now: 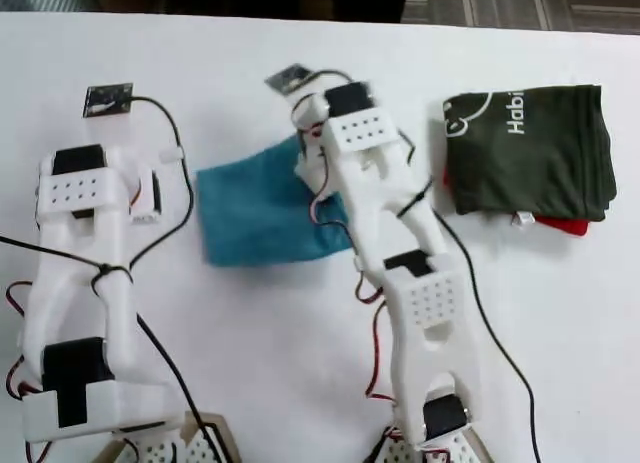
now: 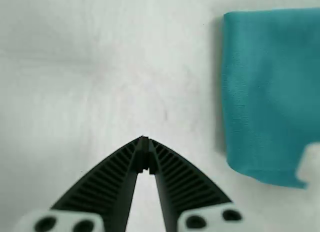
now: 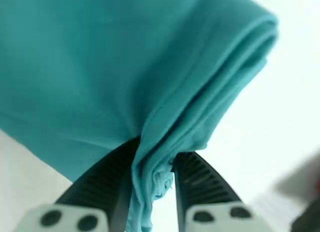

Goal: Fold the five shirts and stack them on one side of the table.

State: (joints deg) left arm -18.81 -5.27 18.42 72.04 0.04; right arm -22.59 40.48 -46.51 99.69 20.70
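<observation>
Two black, ribbed fingers of the right arm (image 3: 187, 169) are closed nearly all the way, pinching a bunched, layered edge of the teal shirt (image 3: 125, 66) between their inner faces; a narrow gap is left between them, packed with cloth. From that grip the soft knit fabric fans outward in several stacked folds with rounded, rolled edges, its surface smooth and matte. In the high view this teal shirt (image 1: 255, 218) lies as a rough rectangle on the white desk (image 1: 270, 333), between the two arms, its right end tucked beneath the right arm's wrist where the pinch is made. The left arm's fingers (image 2: 144, 144), also black and ridged along their inner sides, are pressed together at the tips with nothing between them, poised over bare desk surface; the teal shirt (image 2: 270, 91) sits just beside them and apart from them, showing a straight folded side and a rounded corner. Well to the right of the held garment, a dark green shirt (image 1: 525, 153) with white print lies folded into a neat square on top of a red shirt (image 1: 565, 225), of which a thin strip peeks out at the lower edge.
</observation>
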